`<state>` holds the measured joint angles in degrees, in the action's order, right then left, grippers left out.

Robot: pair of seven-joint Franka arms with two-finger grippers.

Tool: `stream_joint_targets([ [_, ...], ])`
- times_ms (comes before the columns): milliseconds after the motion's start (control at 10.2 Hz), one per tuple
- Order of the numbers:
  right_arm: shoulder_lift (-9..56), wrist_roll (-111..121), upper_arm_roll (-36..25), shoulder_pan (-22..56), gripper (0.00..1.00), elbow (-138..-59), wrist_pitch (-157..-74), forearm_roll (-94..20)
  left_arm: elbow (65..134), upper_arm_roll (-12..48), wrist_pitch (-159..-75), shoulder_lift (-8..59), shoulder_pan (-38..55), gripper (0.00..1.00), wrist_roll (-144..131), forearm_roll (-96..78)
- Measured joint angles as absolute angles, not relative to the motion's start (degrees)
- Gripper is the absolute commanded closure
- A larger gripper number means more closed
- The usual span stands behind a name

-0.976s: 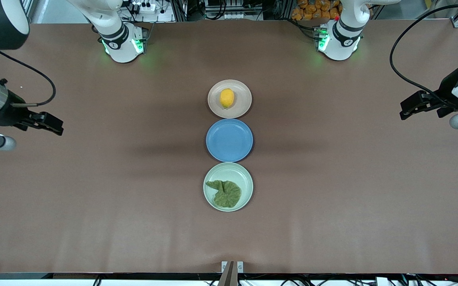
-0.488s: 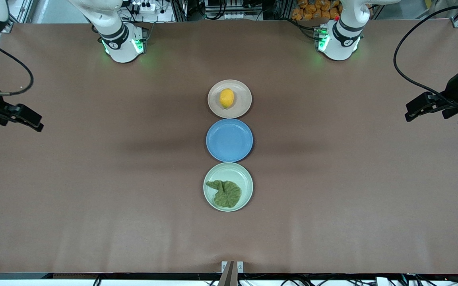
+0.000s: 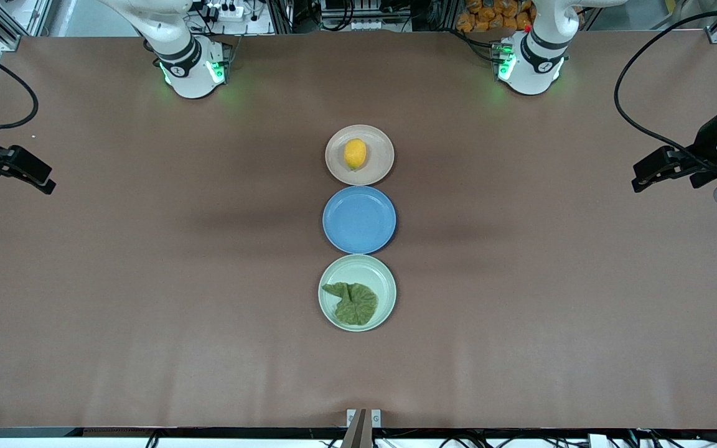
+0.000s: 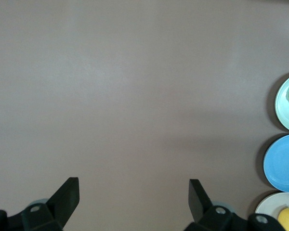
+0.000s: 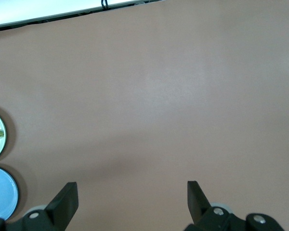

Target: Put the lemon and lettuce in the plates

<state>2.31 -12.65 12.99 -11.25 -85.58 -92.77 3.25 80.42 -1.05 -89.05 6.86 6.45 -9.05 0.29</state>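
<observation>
On the brown table (image 3: 147,280), three plates sat in a row down the middle, each just beside the next: a beige plate (image 3: 381,144) farthest from the front camera, a blue plate (image 3: 359,219) between, and a mint plate (image 3: 368,270) nearest. The lemon (image 3: 355,154) lay in the beige plate, and the lettuce (image 3: 352,302) lay flat in the mint plate, toward its nearer rim. The table's cover was plain and smooth, with faint creases toward its nearer edge. Past the table, by the arm bases with their green lights, stood racks, cables and a power strip. The right gripper (image 3: 22,171) hung over the bare table at the right arm's end, well apart from the plates, its fingers (image 5: 67,199) spread wide with nothing between them. The left gripper (image 3: 654,169) hung over the left arm's end, likewise spread and empty, its fingers (image 4: 67,192) wide apart
</observation>
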Motion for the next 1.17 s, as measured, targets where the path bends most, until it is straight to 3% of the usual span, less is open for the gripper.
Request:
stream_joint_targets([
  [390, 1.4, -12.6, 8.6, -7.9, 0.00, -85.6, -91.7, 2.1, 80.4, -1.0, -89.1, 7.1, 6.7, 0.00, -9.0, 0.3],
  [1171, 1.4, -12.0, 8.3, -7.6, 0.00, -86.0, -90.5, 1.5, 80.4, -0.7, -90.0, 7.1, 6.9, 0.00, -9.0, 0.3],
])
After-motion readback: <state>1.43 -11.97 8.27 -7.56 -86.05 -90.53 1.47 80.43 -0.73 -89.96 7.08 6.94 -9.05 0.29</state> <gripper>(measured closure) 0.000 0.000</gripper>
